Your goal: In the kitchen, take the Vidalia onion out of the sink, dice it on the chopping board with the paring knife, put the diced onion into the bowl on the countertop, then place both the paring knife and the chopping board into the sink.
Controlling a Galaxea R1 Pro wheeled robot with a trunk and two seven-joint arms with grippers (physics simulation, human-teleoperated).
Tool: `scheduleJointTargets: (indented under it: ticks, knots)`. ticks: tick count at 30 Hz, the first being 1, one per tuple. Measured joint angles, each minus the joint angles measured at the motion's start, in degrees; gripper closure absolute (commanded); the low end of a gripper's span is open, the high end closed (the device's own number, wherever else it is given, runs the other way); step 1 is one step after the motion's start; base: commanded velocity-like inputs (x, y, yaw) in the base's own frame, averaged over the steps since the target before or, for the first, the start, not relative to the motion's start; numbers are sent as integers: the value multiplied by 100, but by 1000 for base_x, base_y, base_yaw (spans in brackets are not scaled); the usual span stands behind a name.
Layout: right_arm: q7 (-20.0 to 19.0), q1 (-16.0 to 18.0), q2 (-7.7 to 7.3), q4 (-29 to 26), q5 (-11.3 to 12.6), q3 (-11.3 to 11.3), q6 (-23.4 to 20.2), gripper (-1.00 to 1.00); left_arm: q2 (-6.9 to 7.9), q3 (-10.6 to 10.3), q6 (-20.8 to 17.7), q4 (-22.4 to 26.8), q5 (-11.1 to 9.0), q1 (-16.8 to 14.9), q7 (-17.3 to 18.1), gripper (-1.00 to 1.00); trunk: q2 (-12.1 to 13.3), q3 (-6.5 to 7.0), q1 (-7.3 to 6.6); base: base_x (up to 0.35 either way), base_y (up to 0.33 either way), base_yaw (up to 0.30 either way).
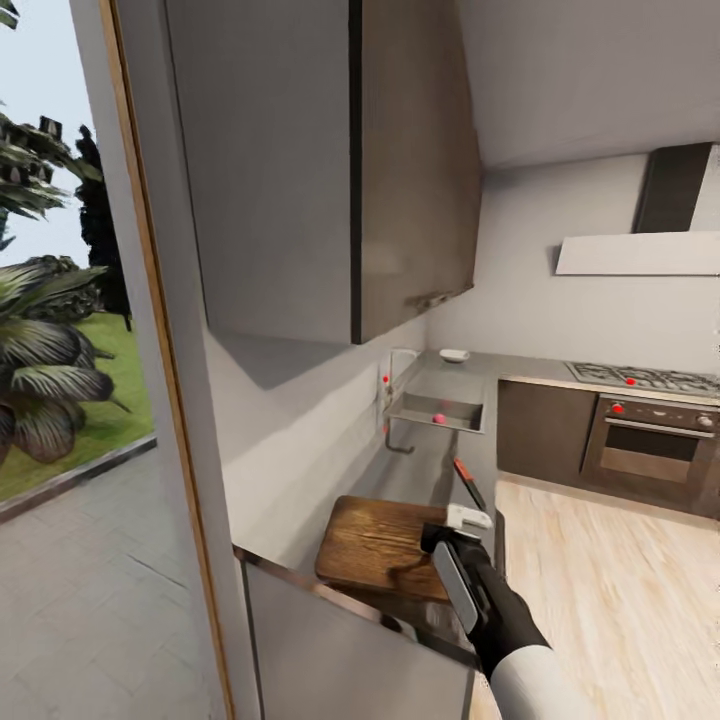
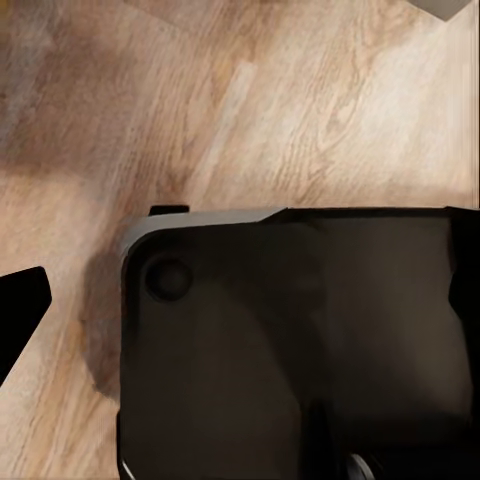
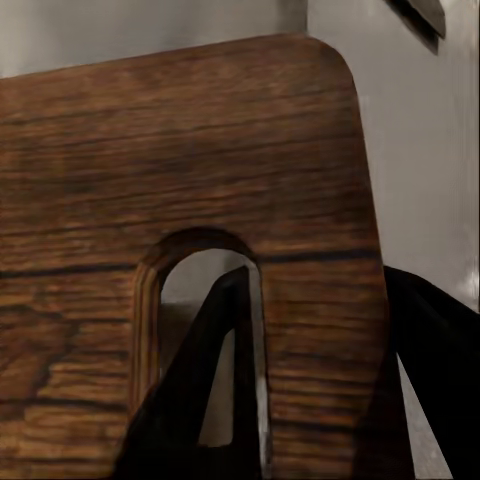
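The wooden chopping board (image 1: 380, 545) lies on the grey countertop (image 1: 425, 465) at its near end. My right gripper (image 1: 462, 522) is at the board's right edge. In the right wrist view one finger (image 3: 215, 380) pokes through the handle slot of the chopping board (image 3: 180, 150) and the other finger (image 3: 435, 350) sits outside its edge, shut on the strip between. The paring knife (image 1: 468, 482), with a red handle, lies just beyond the board. A small pinkish onion (image 1: 438, 418) rests in the sink (image 1: 462, 410). The white bowl (image 1: 454, 354) stands behind the sink. My left gripper (image 2: 240, 290) hangs open over the floor.
A wall cabinet (image 1: 330, 170) hangs over the counter and the faucet (image 1: 392, 385) stands at the sink's left. The oven (image 1: 650, 450) and hob (image 1: 640, 378) are at the far right. Wood floor (image 1: 620, 590) opens to my right. My dark base (image 2: 300, 350) is below the left wrist.
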State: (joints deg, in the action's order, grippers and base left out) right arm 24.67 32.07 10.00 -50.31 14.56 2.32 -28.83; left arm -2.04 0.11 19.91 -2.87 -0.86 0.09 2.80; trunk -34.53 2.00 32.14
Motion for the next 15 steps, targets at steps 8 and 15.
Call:
scheduleJointTargets:
  ticks: [8,15]
  knots:
    - [-23,-1,0,-383,13,323,-426,100,1,-4,34,-10,-1,1,-10,-100,-1,0,0,0,-183,0]
    - [-26,0,0,-420,-6,431,-449,100,2,-5,35,-8,0,0,-6,-100,-1,-1,0,0,-169,0]
